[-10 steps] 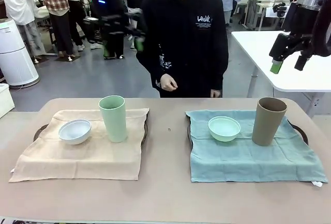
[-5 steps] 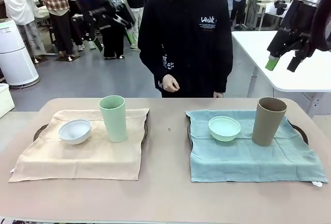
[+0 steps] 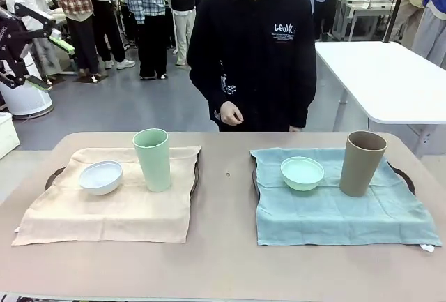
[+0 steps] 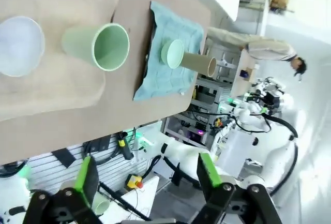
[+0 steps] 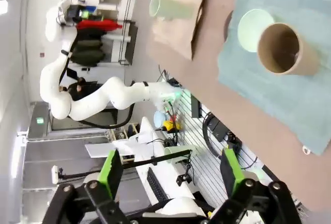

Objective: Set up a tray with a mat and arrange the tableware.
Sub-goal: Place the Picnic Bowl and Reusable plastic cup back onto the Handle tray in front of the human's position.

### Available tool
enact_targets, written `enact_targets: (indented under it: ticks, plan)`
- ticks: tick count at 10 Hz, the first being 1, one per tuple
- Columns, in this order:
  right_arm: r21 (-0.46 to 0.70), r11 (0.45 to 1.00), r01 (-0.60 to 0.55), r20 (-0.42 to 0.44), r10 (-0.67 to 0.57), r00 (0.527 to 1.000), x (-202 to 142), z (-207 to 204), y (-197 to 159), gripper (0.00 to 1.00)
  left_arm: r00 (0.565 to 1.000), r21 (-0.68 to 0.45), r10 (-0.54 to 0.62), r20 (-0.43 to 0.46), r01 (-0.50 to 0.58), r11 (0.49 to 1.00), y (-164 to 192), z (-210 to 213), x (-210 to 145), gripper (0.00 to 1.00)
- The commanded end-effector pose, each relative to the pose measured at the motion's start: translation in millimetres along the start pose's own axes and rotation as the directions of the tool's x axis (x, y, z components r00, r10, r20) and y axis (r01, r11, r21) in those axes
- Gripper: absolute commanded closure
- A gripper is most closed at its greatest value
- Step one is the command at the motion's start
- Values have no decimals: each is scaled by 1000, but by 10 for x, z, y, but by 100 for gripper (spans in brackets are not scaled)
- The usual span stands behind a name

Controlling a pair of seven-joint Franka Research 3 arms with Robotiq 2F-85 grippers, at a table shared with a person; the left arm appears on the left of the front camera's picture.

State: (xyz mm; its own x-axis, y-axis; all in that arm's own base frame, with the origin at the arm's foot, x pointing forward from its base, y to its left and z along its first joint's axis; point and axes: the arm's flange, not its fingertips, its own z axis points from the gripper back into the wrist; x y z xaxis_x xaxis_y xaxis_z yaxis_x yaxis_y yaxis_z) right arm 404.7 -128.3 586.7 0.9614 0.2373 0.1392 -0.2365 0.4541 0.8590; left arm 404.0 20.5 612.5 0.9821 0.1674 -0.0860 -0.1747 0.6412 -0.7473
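Both arms are up high off the surface (image 3: 223, 260), looking down at it. Left gripper (image 4: 147, 175) fingers spread apart, nothing between them; right gripper (image 5: 170, 175) same, spread and empty.

Landmark: pale green cup (image 3: 152, 159). It stands upright on the beige mat (image 3: 111, 208), which lies over a dark tray (image 3: 196, 176) on the robot's left half of the surface. White bowl (image 3: 101, 176) sits just left of the cup on the same mat, not touching it.

Well to the right of the cup: teal mat (image 3: 334, 211) over a second dark tray (image 3: 403, 174). Mint green bowl (image 3: 302, 173) sits on it, on the side nearer the cup. Tan-brown cup (image 3: 362, 163) is upright just right of that bowl, small gap between them.

A person in a black shirt (image 3: 254, 51) stands at the far edge, behind and right of the pale green cup, one hand (image 3: 228, 114) at waist height above the surface edge.
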Motion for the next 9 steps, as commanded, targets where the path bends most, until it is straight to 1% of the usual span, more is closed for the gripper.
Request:
enact_targets:
  ticks: [1,2,3,4,5,6,7,8,9]
  plan:
    - [-177,984,-32,-34,26,999,290,-312,314,0,998,50,-64,30,62,997,-521,-93,89,0]
    - [-177,984,-32,-34,26,999,290,-312,314,0,998,50,-64,30,62,997,-521,-93,89,0]
    - [-49,999,-18,-12,18,1000,119,-104,106,0,1000,19,-29,4,28,999,-178,-36,11,0]
    - [150,989,-4,46,-3,999,38,178,-147,0,1000,-217,2,-20,-6,976,255,306,78,0]
    - [278,961,-2,93,-25,995,-140,428,-432,0,997,-318,43,-60,-60,946,831,525,54,0]
    - [411,912,-14,137,-46,990,-271,575,-647,0,989,-353,92,-117,-128,927,1245,582,48,0]
    - [450,893,7,193,-105,976,-393,669,-855,0,987,-442,122,-108,-157,883,1620,631,11,0]
    - [483,875,14,218,-136,967,-527,738,-1006,0,985,-498,142,-95,-171,851,1881,691,-78,0]
    - [480,877,23,225,-149,963,-652,743,-1107,0,989,-546,136,-58,-145,825,2001,805,-168,0]
